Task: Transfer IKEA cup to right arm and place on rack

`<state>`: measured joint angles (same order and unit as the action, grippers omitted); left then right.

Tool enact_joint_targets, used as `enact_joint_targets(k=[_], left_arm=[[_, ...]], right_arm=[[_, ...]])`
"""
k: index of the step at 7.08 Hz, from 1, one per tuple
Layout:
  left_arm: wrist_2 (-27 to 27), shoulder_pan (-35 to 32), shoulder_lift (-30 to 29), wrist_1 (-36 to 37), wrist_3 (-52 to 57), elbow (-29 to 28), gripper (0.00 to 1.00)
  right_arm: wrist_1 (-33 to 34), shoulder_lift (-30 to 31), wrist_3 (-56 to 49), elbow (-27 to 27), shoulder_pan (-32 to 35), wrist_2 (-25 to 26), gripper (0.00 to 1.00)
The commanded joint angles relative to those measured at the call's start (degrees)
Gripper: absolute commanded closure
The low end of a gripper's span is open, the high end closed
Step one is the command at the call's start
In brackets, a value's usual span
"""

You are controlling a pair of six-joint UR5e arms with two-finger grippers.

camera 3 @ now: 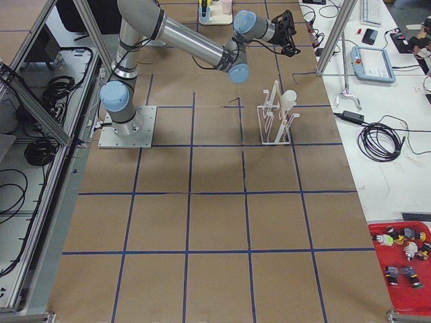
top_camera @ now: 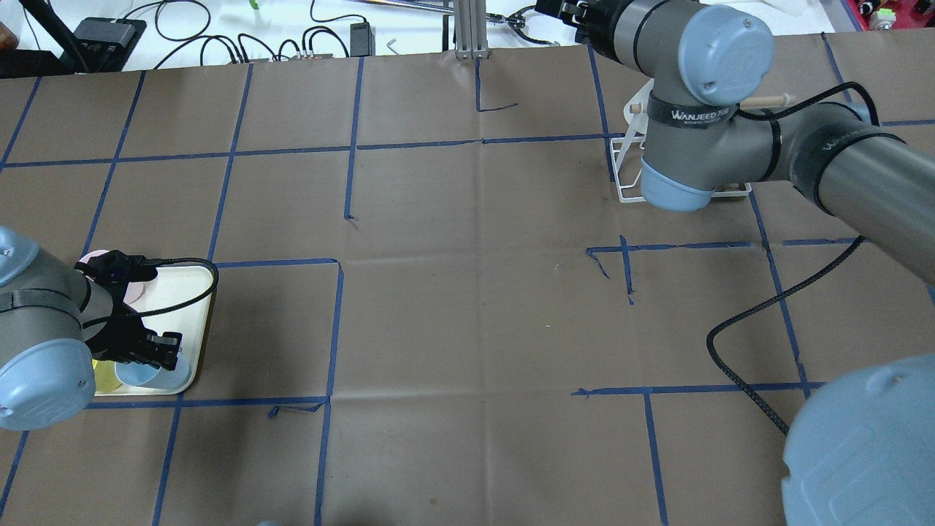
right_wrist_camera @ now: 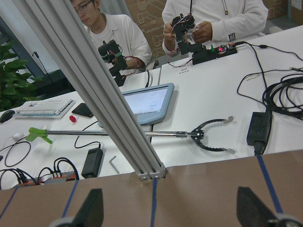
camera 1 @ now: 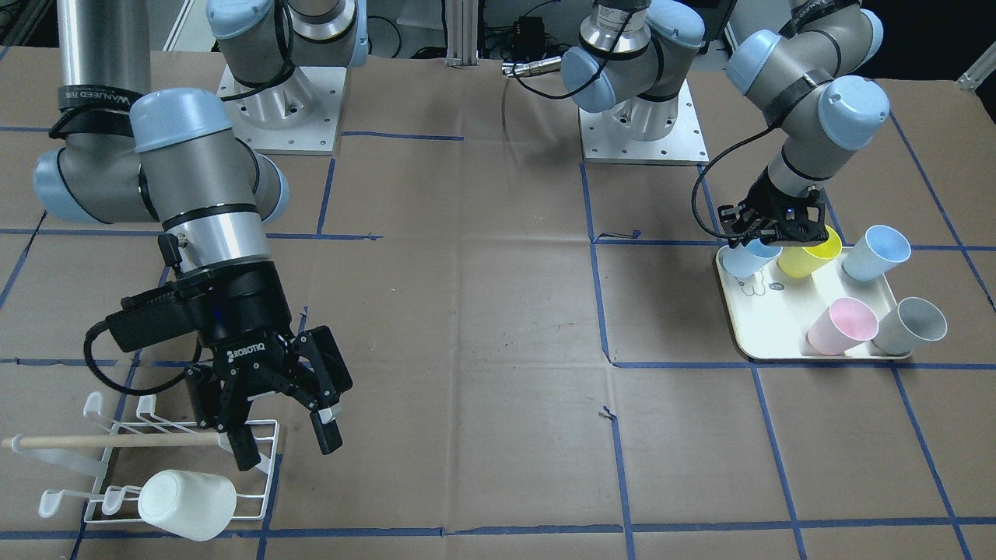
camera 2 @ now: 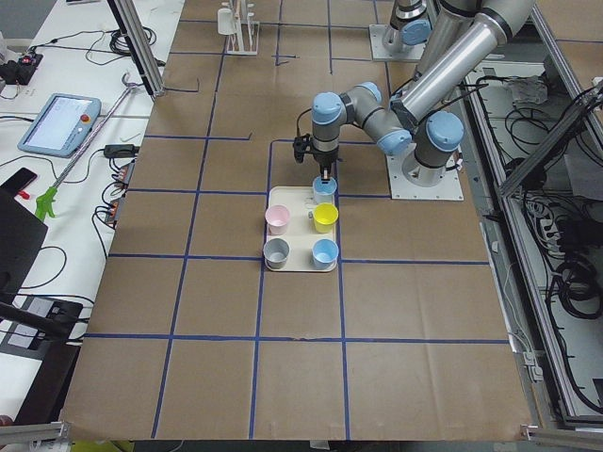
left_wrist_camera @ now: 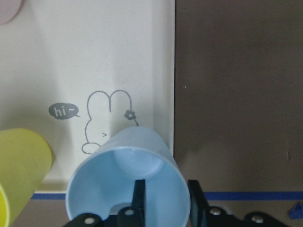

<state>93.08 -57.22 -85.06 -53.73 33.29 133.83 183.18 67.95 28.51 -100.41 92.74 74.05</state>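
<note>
Nearest, at the front corner of the tabletop (camera 1: 498, 327), the rack (camera 1: 268, 467) of white wire, a wooden dowel (camera 1: 109, 442) across it and a white cup (camera 1: 187, 504) on a peg at its near end. High over the table and off to the rack's side, the right claw (camera 1: 289, 451) on the right arm (camera 1: 194, 194): black fingers spread wide, nothing between them. Well apart from all this, across brown paper and blue tape lines (camera 1: 599, 295), the cream tray (camera 1: 778, 342), with a rabbit drawing (left_wrist_camera: 106, 120) and a small "hi~" bubble on its floor. Along the tray's near edge, a pink cup (camera 1: 842, 327) and a grey cup (camera 1: 910, 325) side by side. Behind those, a yellow cup (camera 1: 809, 253) and a second pale blue cup (camera 1: 875, 253). At the tray's far corner, just beside the yellow one, the IKEA cup (camera 1: 751, 260), pale blue, mouth up, standing on the tray. Down at its rim, the left claw (camera 1: 770, 229), jaws apart and not yet clamped: one of the fingers (left_wrist_camera: 139, 198) inside the cup and clear of the wall, the other just outside, the wall between the two. Farthest back, the left arm's base plate (camera 1: 642, 132), flat on the tabletop.
</note>
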Motion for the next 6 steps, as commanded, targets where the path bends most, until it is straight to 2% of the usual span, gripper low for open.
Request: enact_joint_targets(k=[1, 3, 4, 6], left_arm=[[0.5, 0.0, 0.8, 0.0, 0.1, -0.8, 1.00], [0.3, -0.7, 1.4, -1.7, -0.1, -6.1, 1.00], [0.0, -1.4, 1.0, -5.6, -0.1, -11.1, 1.00], [-0.2, -3.5, -1.1, -19.1, -0.2, -27.0, 1.00]], right_arm=[[2.9, 2.6, 20.3, -5.0, 1.0, -0.8, 0.00], [14.8, 2.6, 37.3, -12.2, 1.1, -2.2, 0.00], [21.1, 2.4, 39.8, -16.5, 1.0, -2.3, 0.00], [23.3, 2.4, 45.9, -18.1, 1.1, -4.9, 0.00]])
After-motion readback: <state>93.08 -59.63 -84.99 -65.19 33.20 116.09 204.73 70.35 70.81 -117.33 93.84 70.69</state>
